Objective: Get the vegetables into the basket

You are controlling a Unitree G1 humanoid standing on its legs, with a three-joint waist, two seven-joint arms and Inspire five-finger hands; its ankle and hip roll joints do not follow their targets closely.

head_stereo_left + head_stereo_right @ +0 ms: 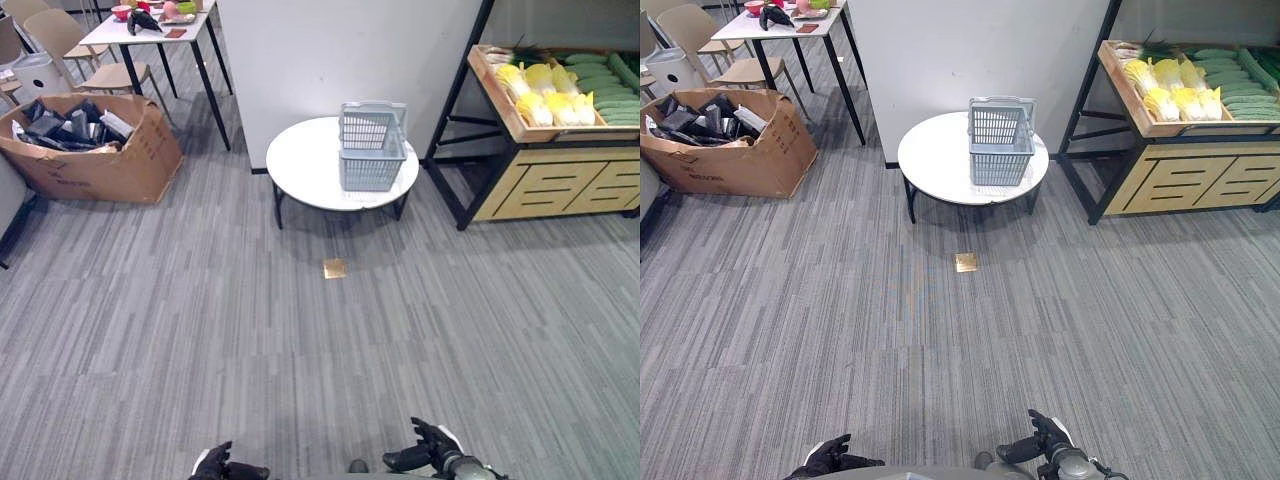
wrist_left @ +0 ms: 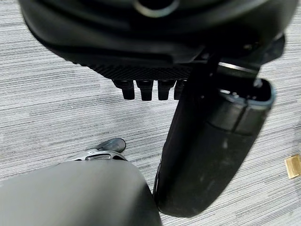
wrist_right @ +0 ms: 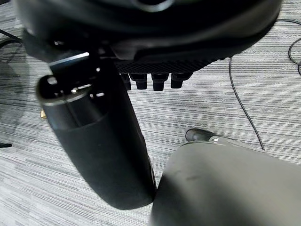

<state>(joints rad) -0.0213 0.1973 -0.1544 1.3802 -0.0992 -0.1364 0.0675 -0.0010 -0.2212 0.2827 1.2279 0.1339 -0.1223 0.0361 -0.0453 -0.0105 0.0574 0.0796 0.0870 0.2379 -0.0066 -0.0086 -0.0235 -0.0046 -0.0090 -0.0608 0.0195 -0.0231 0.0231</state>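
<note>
A grey striped carpet floor (image 1: 200,320) spreads across the room, with a white partition wall (image 1: 340,50) at the back. In front of that wall stands a round white table (image 1: 300,165) on dark legs, and on its right half sits a grey plastic basket (image 1: 371,148), upright, its handle tipped back. A small tan square floor plate (image 1: 334,268) lies on the carpet just in front of the table. To the right, well apart from the basket, a wooden shelf (image 1: 545,185) in a black frame carries a tilted tray of vegetables: yellow cabbages (image 1: 545,95) at the left of the tray and green cucumbers (image 1: 605,85) beside them at the right. At far left an open cardboard box (image 1: 90,150) holds dark items, with a white desk (image 1: 150,30) and chairs behind it. The left hand (image 1: 222,466) and the right hand (image 1: 428,450) hang low at the near edge of the floor, both empty; in the wrist views each hand's fingers (image 2: 141,88) are relaxed and loosely spread, thumb extended, gripping nothing.
</note>
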